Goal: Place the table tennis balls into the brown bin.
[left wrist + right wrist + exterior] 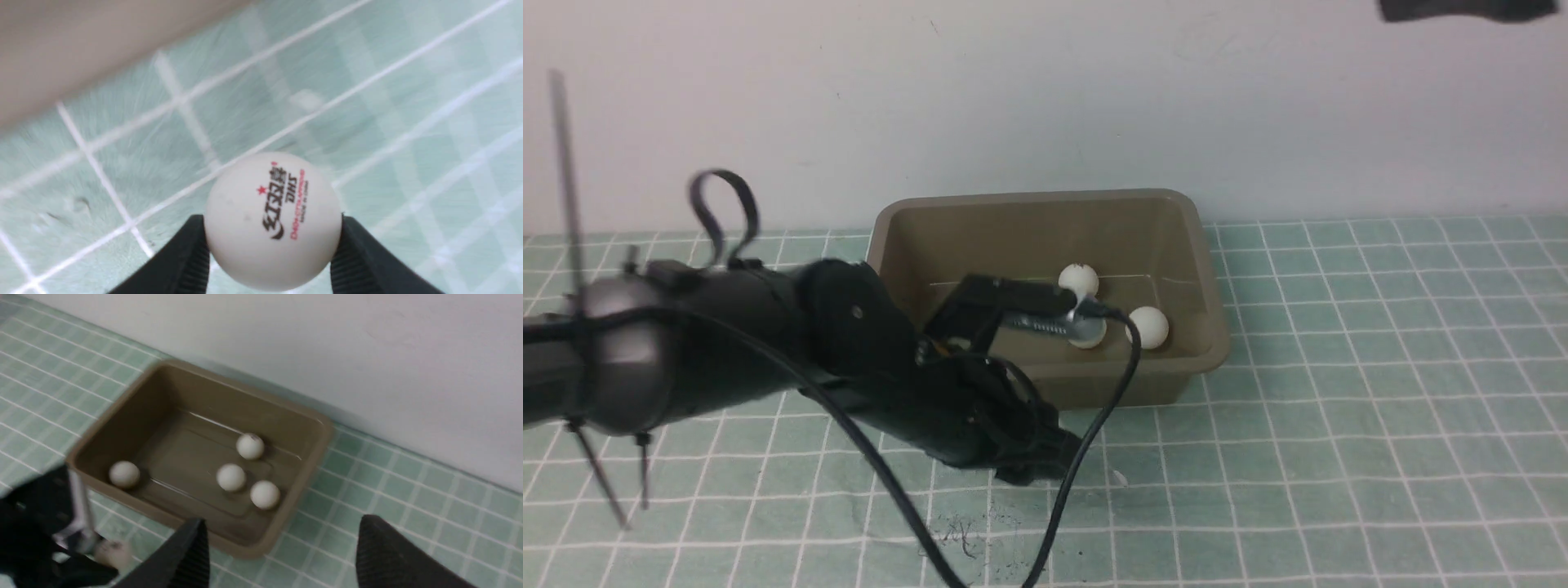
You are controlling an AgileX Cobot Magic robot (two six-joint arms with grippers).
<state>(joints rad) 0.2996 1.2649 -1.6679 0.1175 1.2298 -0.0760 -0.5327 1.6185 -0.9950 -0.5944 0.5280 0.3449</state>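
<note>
My left gripper (271, 222) is shut on a white table tennis ball (269, 204) with a red and black logo, held just above the green cloth. In the front view the left arm (964, 416) reaches across in front of the brown bin (1045, 216), its fingertips hidden under the wrist. In the right wrist view the held ball (112, 551) is a blur just outside the bin's rim (122, 502). Several balls lie inside, such as one ball (250, 446) and another (124, 473). My right gripper (282, 528) hangs open and empty high above the bin's corner.
A green checked cloth (1339, 408) covers the table. A white wall (1045, 98) stands right behind the bin. The left arm's black cable (1094, 425) loops in front of the bin. A dark part of the right arm (1462, 8) shows in the upper right corner.
</note>
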